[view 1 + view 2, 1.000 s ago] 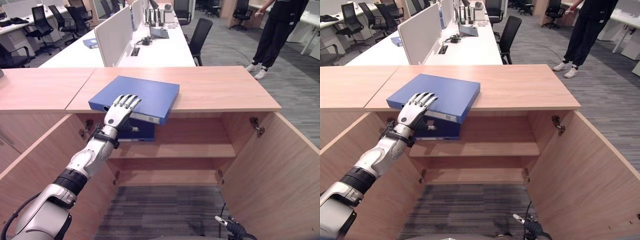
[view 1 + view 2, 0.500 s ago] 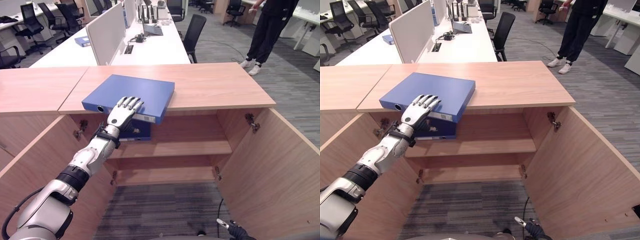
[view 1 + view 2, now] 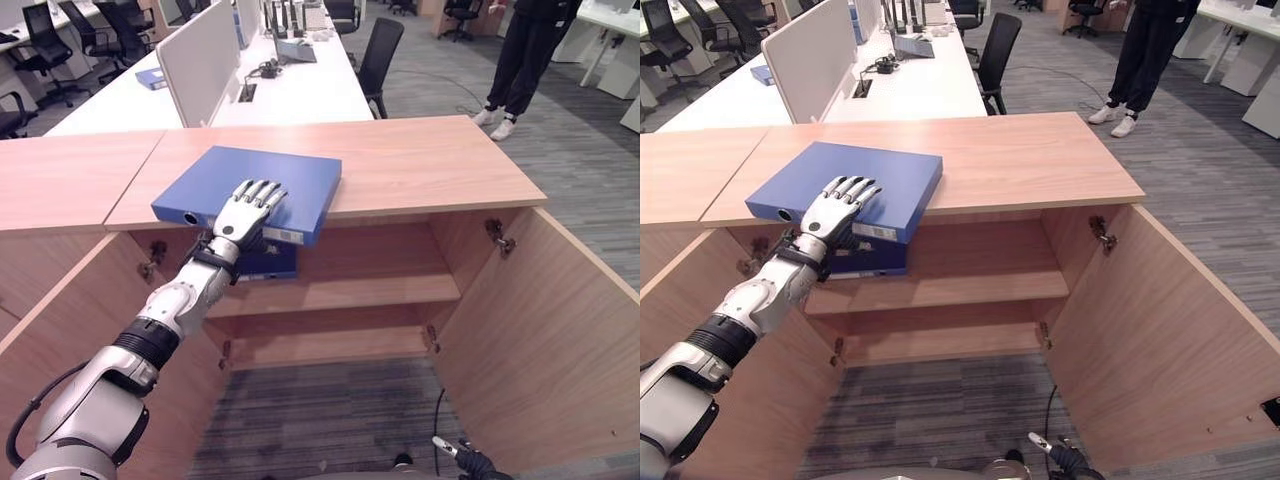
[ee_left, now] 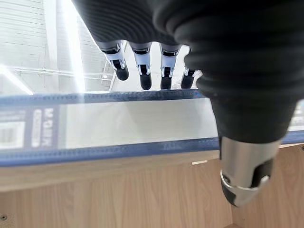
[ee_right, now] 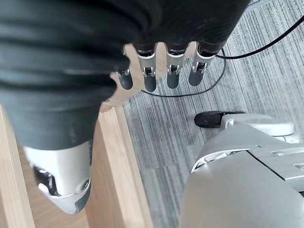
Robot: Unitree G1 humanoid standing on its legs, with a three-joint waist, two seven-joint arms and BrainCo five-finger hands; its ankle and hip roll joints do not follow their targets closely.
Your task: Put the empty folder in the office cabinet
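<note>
Reaching left hand around the edge of one of two folders

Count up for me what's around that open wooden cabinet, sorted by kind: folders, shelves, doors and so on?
Blue folders: 2, one on the cabinet top by the left hand, one on the upper shelf
Shelves: 2
Open doors: 2
Total: 6
</note>
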